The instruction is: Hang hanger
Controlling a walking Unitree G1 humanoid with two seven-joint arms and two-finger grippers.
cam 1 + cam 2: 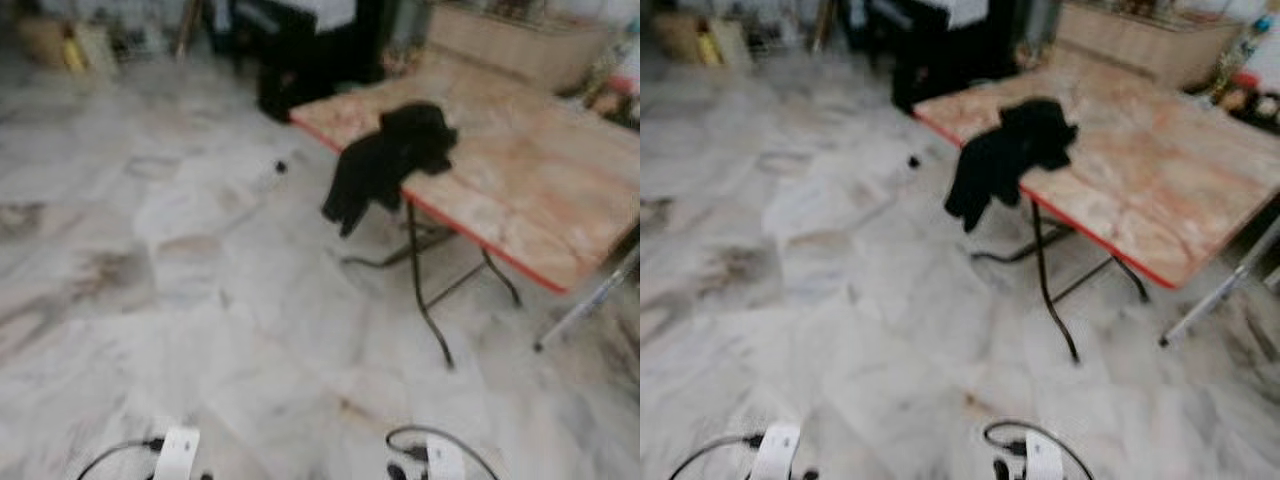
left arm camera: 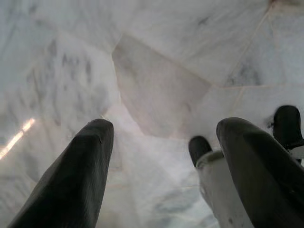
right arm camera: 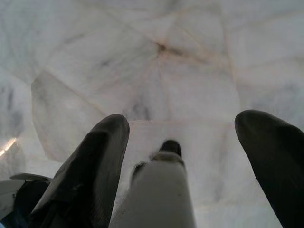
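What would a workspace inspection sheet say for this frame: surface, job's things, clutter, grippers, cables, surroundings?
Surface: folding table with a marbled top, red edge and thin dark legs, ahead and to the right on a pale marble floor.
Job's things: black garment draped over the table's near edge, part hanging down; no hanger made out.
Clutter: small dark object on the floor left of the table; too blurred to name.
Grippers: left gripper open, empty, pointing at the floor; right gripper open, empty, likewise.
Cables: black cables loop at the robot's arms, low in the eye views.
Surroundings: dark furniture and a wooden cabinet behind the table; blurred.
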